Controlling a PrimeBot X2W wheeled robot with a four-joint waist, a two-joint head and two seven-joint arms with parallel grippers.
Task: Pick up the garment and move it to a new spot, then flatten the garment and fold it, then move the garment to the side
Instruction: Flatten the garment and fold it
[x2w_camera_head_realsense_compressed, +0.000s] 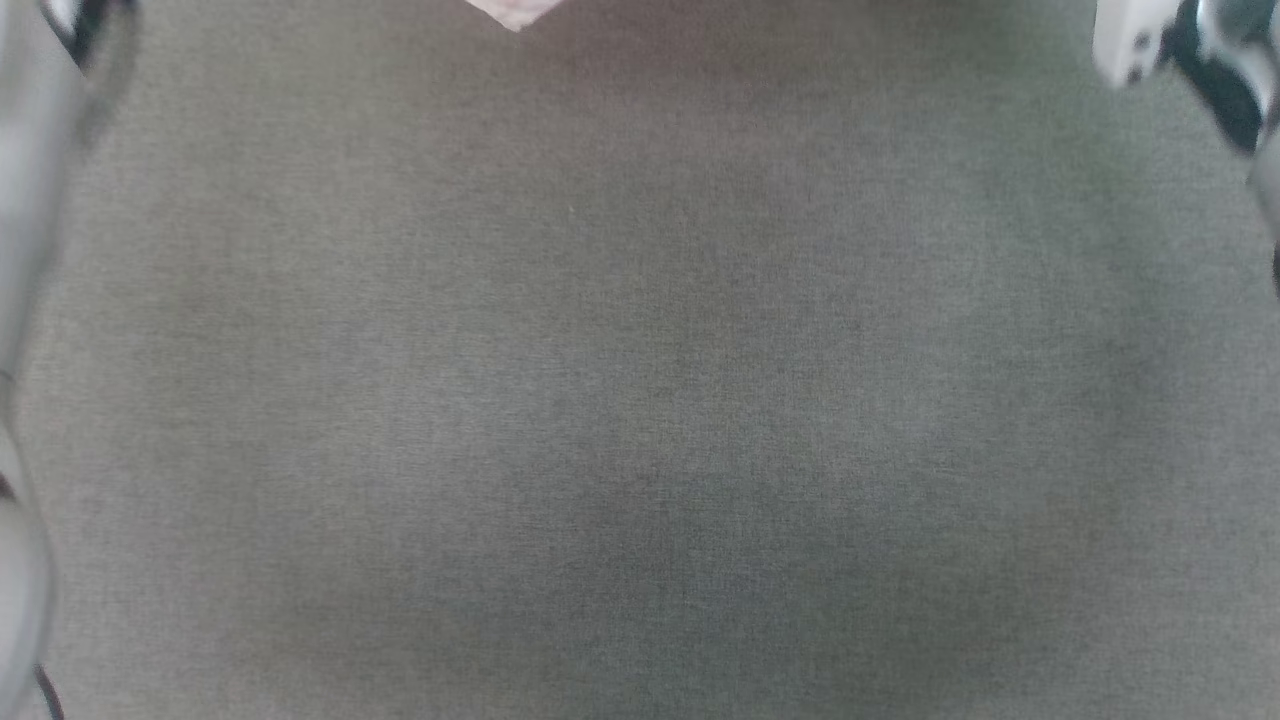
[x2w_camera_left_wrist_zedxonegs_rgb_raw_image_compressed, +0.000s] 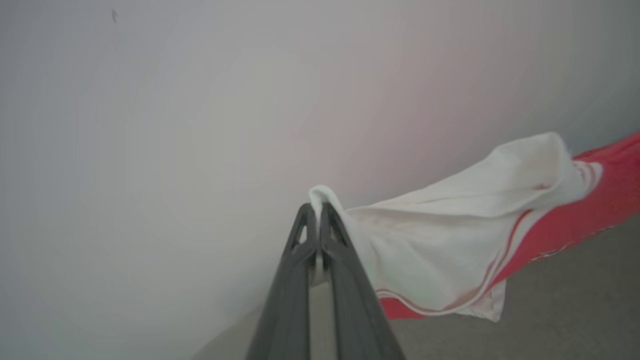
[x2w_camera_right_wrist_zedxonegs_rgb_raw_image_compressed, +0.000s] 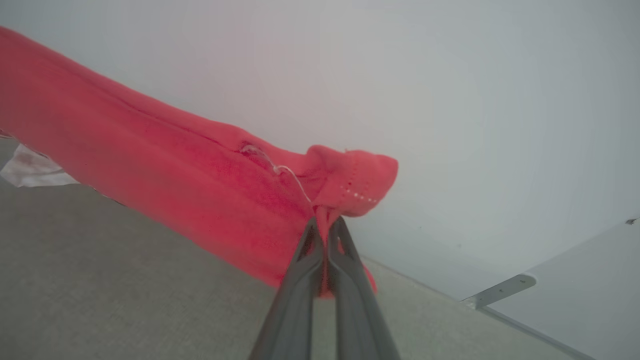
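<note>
Garment hangs stretched above counter, left gripper pinching its white sleeve, right gripper its red edge; advice: keep both level and taut, lower evenly.

Soft, even light; head view blurred, wrist views hazy at edges

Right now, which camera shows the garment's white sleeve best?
Left wrist view: the garment's white sleeve spreads from the left gripper, shut on it. The right wrist view catches a white corner; the head view, a pale tip at its top edge.
</note>
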